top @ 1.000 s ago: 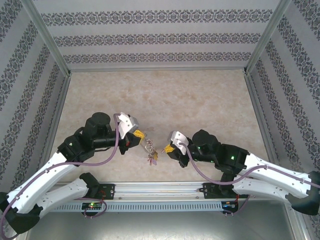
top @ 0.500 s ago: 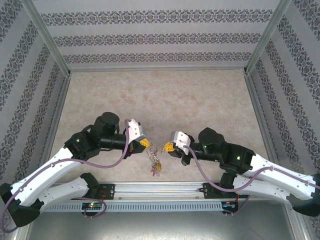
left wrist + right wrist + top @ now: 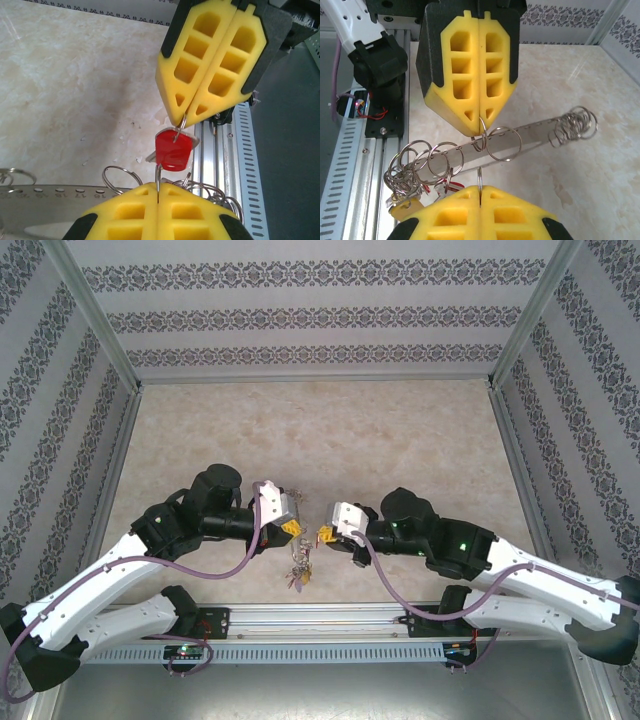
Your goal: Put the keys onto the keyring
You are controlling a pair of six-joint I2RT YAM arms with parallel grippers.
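Both arms are meeting nose to nose well above the near edge of the table (image 3: 320, 430), just ahead of the aluminium rail (image 3: 320, 618). The left gripper (image 3: 292, 528) is squeezing hard, jaws fully together, on a small wire ring threaded through the keyring (image 3: 536, 136), that flat grey band punched with a row of holes. From overhead, the keyring is hanging between and below the two tips. The right gripper (image 3: 324, 535) is clamped just as tight on the little ring of the red-tagged key (image 3: 173, 150). The key is dangling under its tip, in the narrow gap between the grippers.

Now the crowd. A large silver ring (image 3: 521, 143) is sitting on the band just beside the pinched one, right between the two tips. A tight stack of rings (image 3: 575, 125) is bunching at the band's far end. A bigger tangle of rings (image 3: 415, 170) is crowding the near end over the rail, a yellow tag (image 3: 406, 208) poking out underneath. Whether the key's ring is touching the band, I cannot tell. Behind it all the left arm's base (image 3: 380, 75) is standing on the rail, a purple cable (image 3: 336, 75) trailing beside it, and patterned walls (image 3: 320, 315) are closing in the table.
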